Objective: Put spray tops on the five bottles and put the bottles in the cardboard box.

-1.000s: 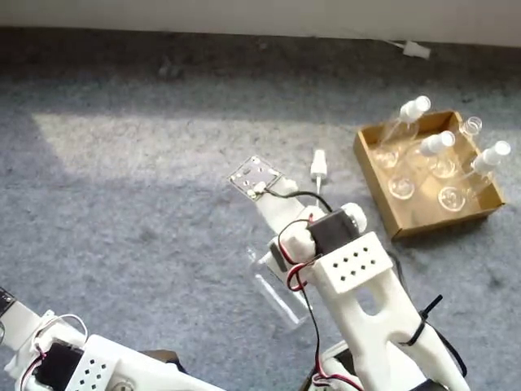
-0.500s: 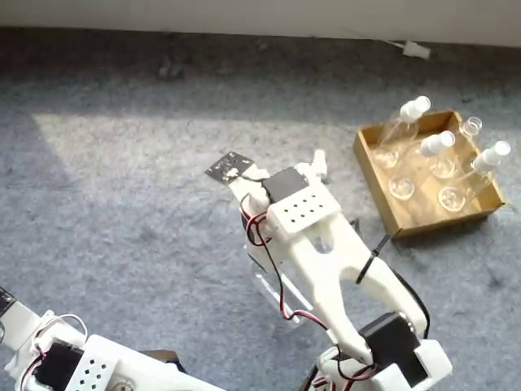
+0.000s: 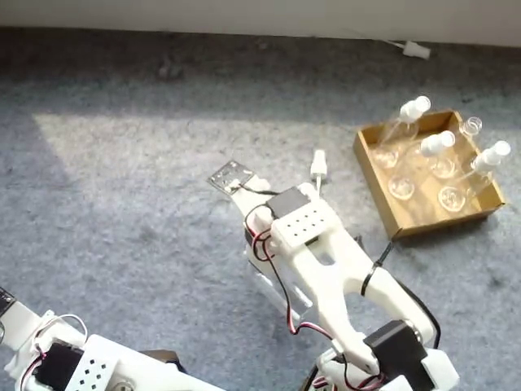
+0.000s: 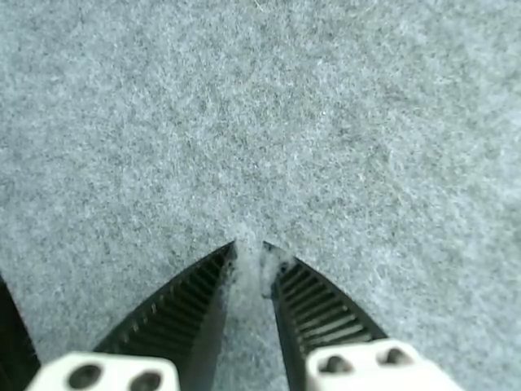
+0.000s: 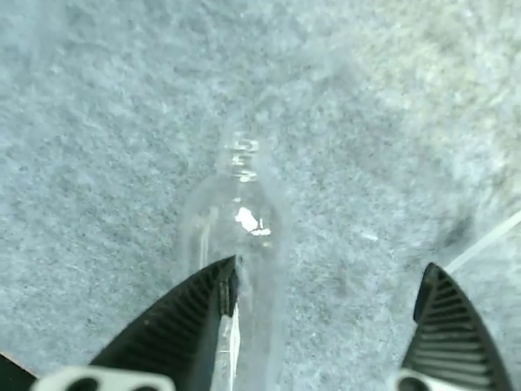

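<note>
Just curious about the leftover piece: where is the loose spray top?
High view: the spray top lies on the carpet, between the right arm and the cardboard box.

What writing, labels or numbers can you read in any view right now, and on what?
None can be read.
The clear bottle lying on the carpet shows no label.
The cardboard box and the loose spray top look plain.
The small board on the arm's wrist is too small to tell any marking.

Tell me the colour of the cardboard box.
The cardboard box is plain tan brown, with no pattern; the high view shows it best.
</note>
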Motion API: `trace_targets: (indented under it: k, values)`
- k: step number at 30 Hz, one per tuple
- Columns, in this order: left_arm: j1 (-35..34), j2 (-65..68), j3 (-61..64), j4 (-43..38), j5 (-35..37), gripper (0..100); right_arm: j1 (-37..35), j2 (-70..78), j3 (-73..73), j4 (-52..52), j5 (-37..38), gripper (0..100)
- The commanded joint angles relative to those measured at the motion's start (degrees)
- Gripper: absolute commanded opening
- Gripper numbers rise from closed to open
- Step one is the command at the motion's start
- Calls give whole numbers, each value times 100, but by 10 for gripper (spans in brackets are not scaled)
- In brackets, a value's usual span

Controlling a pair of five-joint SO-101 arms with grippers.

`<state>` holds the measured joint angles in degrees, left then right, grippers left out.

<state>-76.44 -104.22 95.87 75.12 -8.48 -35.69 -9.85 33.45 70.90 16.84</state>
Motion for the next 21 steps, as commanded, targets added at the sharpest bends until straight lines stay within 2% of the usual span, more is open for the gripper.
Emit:
trace_targets:
  k: [1,8,14,21]
  values:
    - [-84,-31,119,35,-53,5,-75,75,435,-462,-26,303]
    - [-84,-31,119,35,-53,5,-57,13,699,-567,-26,303]
    - [-84,-31,119,35,-53,5,-40,13,347,-330,-35,303]
    - [-84,-31,119,35,-53,5,-66,13,-567,549,-35,303]
